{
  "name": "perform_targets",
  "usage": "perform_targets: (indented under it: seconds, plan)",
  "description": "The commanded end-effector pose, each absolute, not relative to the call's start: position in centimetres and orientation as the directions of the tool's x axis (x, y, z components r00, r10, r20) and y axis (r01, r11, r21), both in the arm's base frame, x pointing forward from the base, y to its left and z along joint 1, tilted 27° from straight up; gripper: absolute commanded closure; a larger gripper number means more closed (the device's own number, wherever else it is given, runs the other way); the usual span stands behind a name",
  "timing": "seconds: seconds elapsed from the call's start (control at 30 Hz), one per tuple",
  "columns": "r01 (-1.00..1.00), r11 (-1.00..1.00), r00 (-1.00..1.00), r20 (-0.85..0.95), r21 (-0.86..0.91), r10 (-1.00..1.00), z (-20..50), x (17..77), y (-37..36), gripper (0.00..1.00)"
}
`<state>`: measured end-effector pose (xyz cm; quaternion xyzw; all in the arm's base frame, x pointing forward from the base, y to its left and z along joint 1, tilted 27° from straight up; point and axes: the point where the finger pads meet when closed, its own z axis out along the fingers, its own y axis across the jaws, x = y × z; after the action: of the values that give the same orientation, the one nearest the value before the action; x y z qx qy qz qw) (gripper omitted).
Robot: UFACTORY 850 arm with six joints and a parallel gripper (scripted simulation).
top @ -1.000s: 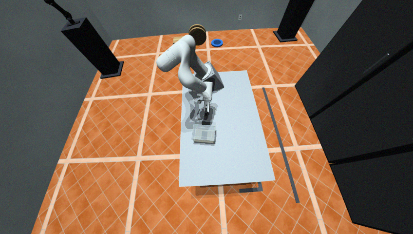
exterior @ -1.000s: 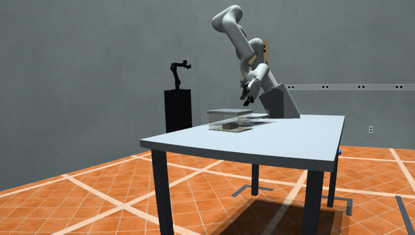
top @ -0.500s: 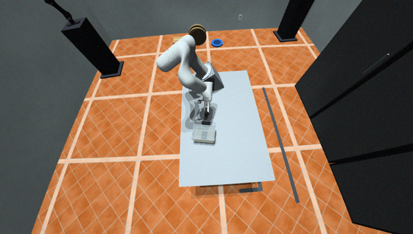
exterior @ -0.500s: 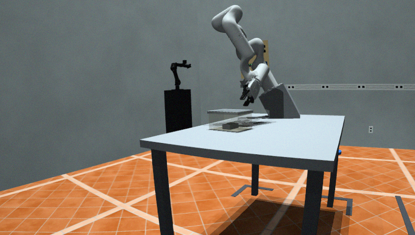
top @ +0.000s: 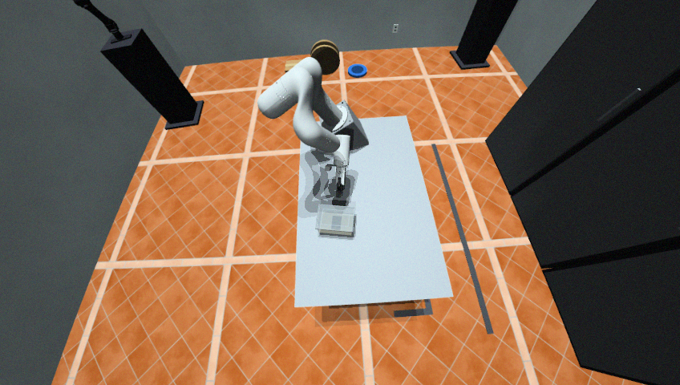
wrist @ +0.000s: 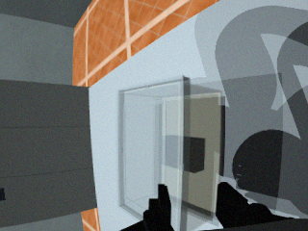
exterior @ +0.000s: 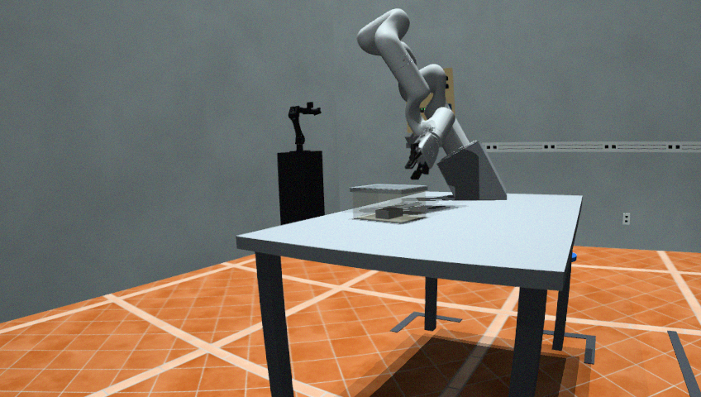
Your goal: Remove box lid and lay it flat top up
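A clear-walled box stands on the light grey table, with its flat grey lid resting on top. A small dark block lies inside on the tan floor of the box. My gripper hangs in the air just beyond the box's far edge, above lid height. Its fingers are about half open, with nothing between them and not touching the lid.
The arm's grey wedge base sits at the far end of the table. Black pedestals stand on the floor at the far left and far right, and tall black cabinets to the right. A blue disc lies on the floor.
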<state>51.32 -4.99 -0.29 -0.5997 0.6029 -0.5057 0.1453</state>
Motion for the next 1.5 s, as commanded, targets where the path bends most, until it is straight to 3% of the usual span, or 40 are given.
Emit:
perform_targets:
  seconds: [0.0,1.47]
  plan:
    - [-0.575,-0.231,-0.239,0.431,-0.785,-0.87,-0.3,51.5,-5.1,0.52]
    - [-0.575,-0.231,-0.239,0.431,-0.785,-0.87,-3.2,56.5,-7.8,0.52]
